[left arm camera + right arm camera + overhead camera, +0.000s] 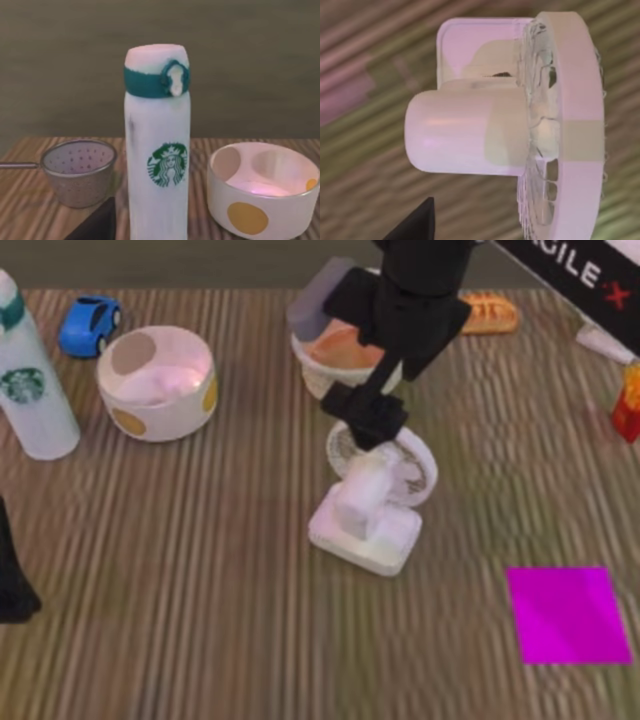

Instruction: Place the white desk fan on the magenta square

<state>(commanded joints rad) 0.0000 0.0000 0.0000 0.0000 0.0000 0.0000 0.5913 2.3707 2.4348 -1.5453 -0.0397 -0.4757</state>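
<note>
one white desk fan (pixel 372 502) stands beside magenta square (pixel 567 614).

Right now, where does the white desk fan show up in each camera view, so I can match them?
Top view: white desk fan at table centre, under the right gripper.
Left wrist view: not in it.
Right wrist view: fills the frame, grilled head edge-on.
Shared landmark: the fan's base, on the striped table.

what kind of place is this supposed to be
Likely a rendered tabletop test scene, not a real room: a striped wooden table scattered with unrelated items, such as a white desk fan, a blue toy car and a magenta square.
</note>
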